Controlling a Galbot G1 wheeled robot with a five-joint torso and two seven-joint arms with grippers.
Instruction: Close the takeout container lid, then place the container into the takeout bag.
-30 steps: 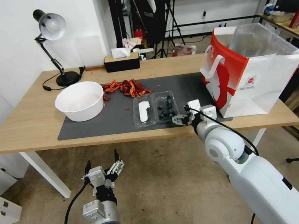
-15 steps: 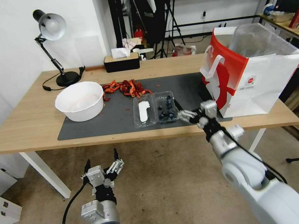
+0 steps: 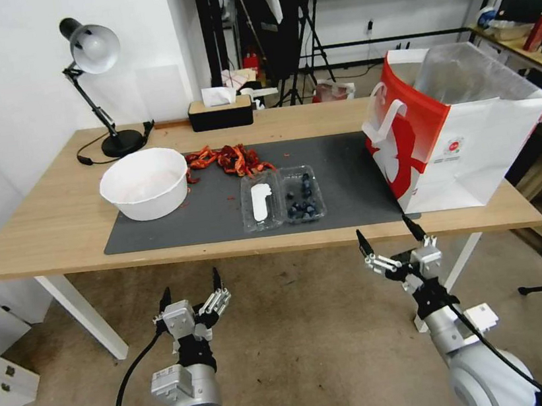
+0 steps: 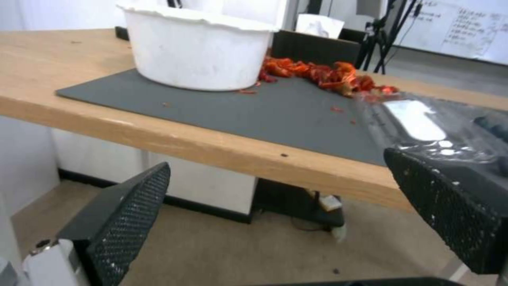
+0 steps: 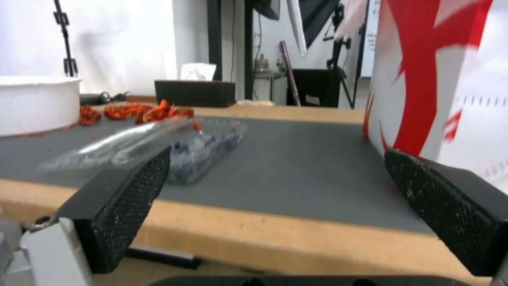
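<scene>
One takeout container [image 3: 302, 201] lies open on the grey mat [image 3: 219, 210], its lid [image 3: 260, 208] flat beside it, and one takeout bag [image 3: 457, 128] stands to its right. Two grippers hang below the table edge: left gripper [image 3: 190, 293] and right gripper [image 3: 387, 235], both spread wide.

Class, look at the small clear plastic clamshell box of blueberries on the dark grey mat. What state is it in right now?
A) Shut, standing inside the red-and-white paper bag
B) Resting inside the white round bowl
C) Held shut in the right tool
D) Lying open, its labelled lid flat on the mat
D: the small clear plastic clamshell box lies open, its clear labelled lid flat on the dark grey mat.
</scene>
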